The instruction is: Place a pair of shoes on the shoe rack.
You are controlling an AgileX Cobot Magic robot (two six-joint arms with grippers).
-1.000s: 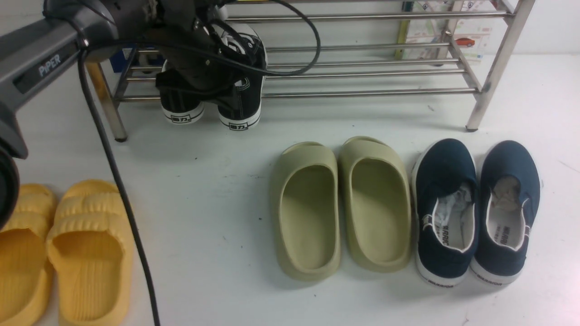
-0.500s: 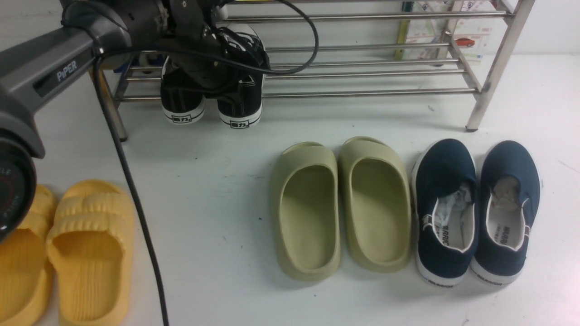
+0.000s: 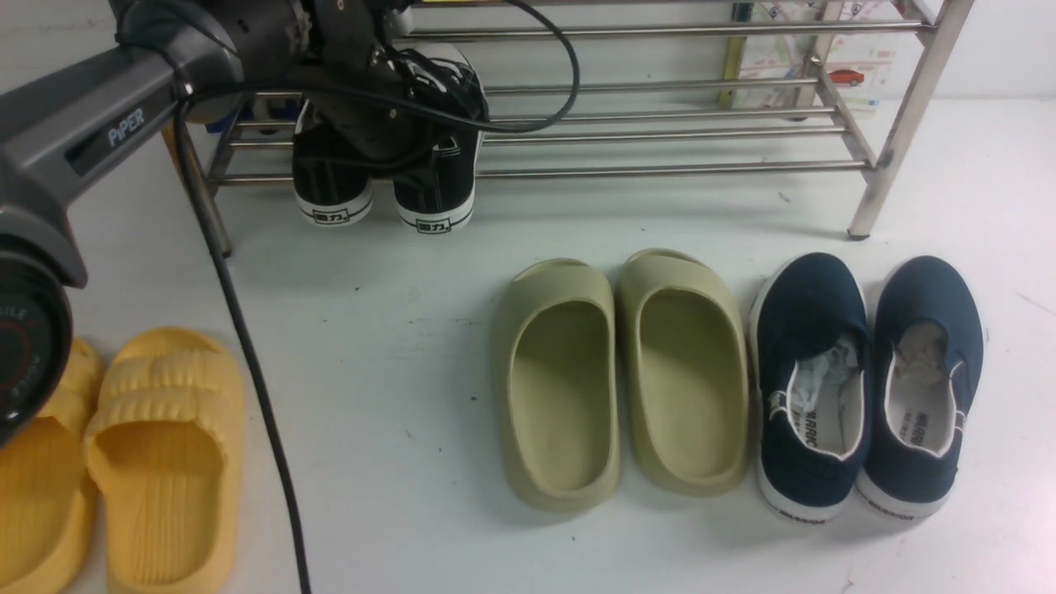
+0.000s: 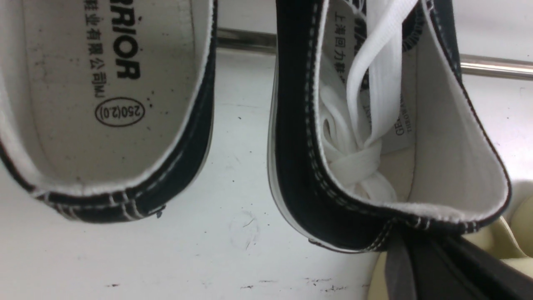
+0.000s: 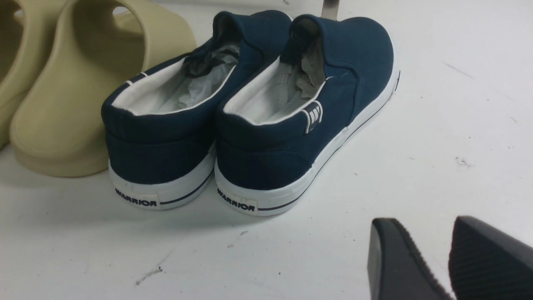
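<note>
On the rack's (image 3: 660, 169) lowest tier, at its left end, the sneakers (image 3: 384, 186) sat side by side with their heels hanging out over the front bar toward the robot. A second earlier the heels hung lower and nearer the camera, tilted down off the bar; since then the pair had been pushed a little deeper and sat more level, with almost no further shift in the last half second. The left arm had moved only a little with them, so its forearm lay nearly where it had been in the front view before.

The left gripper (image 3: 388, 124) was over the sneakers, its jaws drawn together. In the left wrist view a dark finger (image 4: 437, 262) met the heel rim of one sneaker (image 4: 354, 179), pushing on it from outside; the other sneaker (image 4: 108, 104) lay just beside it, apart, with white surface (image 4: 233, 233) showing between them.

The olive slippers (image 3: 619, 379), navy slip-ons (image 3: 866, 388) and yellow slippers (image 3: 107, 462) lay where they had been on the surface.

The right gripper (image 5: 449, 258) hovered near the slip-ons (image 5: 250, 121), its two ribbed fingers held a narrow gap apart and holding nothing.
</note>
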